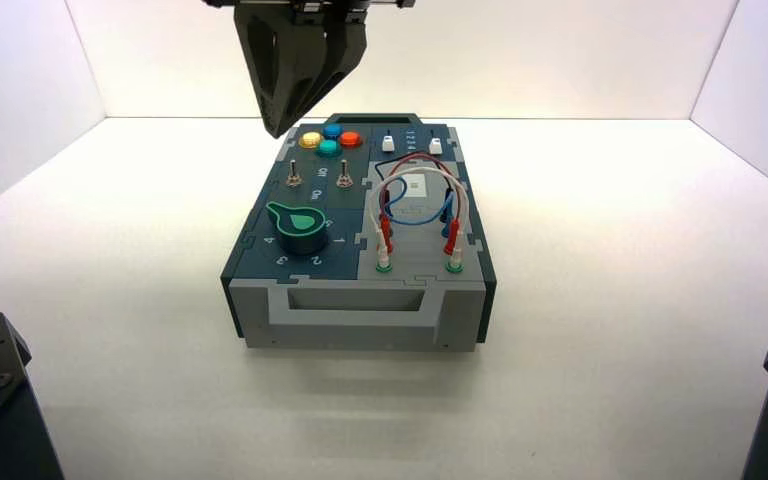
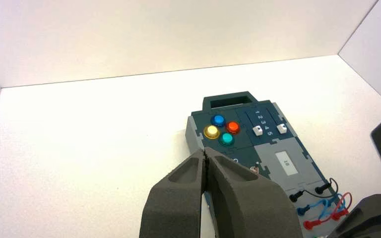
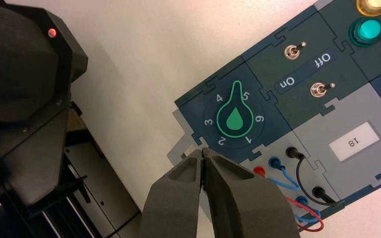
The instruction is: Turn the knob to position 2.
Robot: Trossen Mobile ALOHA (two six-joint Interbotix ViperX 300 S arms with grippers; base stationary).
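The knob [image 1: 298, 226] is a dark-teal dial with a green teardrop pointer on the box's near left part. In the right wrist view the knob [image 3: 235, 119] points between the numerals 4 and 5. The numeral 2 [image 3: 222, 142] lies on the ring's side nearest my right gripper [image 3: 202, 150]. That gripper is shut and empty. It hangs high above the box, showing at the top of the high view [image 1: 280, 130]. My left gripper [image 2: 206, 150] is shut and empty, back at the near left. Its fingers hide the knob in the left wrist view.
The box [image 1: 360, 310] also bears four round buttons [image 1: 328, 140], two toggle switches [image 3: 305, 69] by On/Off lettering, two white sliders [image 2: 269, 130], a small display [image 3: 353, 143] and red, blue, black and white wires [image 1: 420, 215]. The left arm [image 3: 25, 99] stands near the table's edge.
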